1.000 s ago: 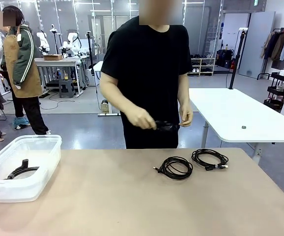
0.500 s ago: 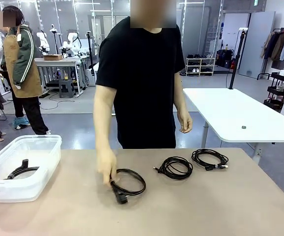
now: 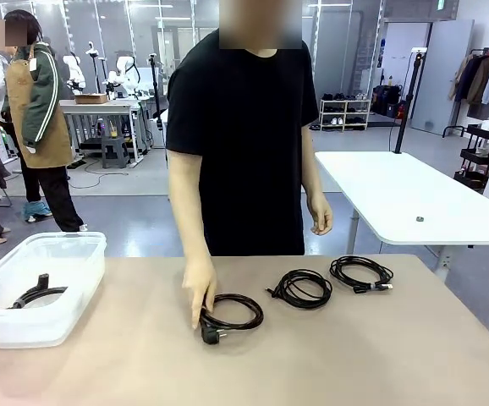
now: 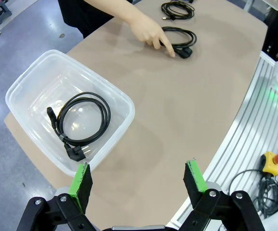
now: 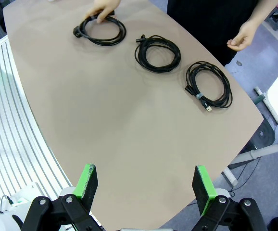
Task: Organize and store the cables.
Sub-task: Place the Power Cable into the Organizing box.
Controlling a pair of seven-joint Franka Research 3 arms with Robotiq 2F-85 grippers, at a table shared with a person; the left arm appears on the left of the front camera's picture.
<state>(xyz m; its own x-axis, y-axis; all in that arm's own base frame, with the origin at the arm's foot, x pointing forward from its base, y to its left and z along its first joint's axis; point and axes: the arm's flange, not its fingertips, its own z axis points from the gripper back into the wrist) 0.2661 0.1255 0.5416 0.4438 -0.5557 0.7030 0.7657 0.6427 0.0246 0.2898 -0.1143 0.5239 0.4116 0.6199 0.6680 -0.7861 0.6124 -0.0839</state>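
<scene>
Lying flat in a row along the far side of the tan tabletop (image 3: 143, 364), three thin black cables (image 5: 175, 55), each wound in a round coil, await storing: the plug-ended black coil (image 3: 257, 315) nearest the middle, the middle black coil (image 3: 288, 296) just beside it, and the right-hand black coil (image 3: 371, 286) toward the table's right. A fourth black coil (image 4: 105, 113) already rests inside the clear plastic storage bin (image 3: 84, 279) at the table's left end. The person's hand (image 3: 200, 292) touches the plug-ended black coil with its fingertips, while the other hand (image 3: 319, 213) hangs at the person's side. The left gripper (image 4: 138, 168) hangs above the bin's near corner, jaws spread wide and empty. The right gripper (image 5: 145, 169) hovers over the bare near-right part of the table, likewise wide apart and holding nothing. The loose coils lie ahead of the right gripper and well apart from the left, so the right arm looks the nearer for a pick, with the bin away toward the robot's left.
</scene>
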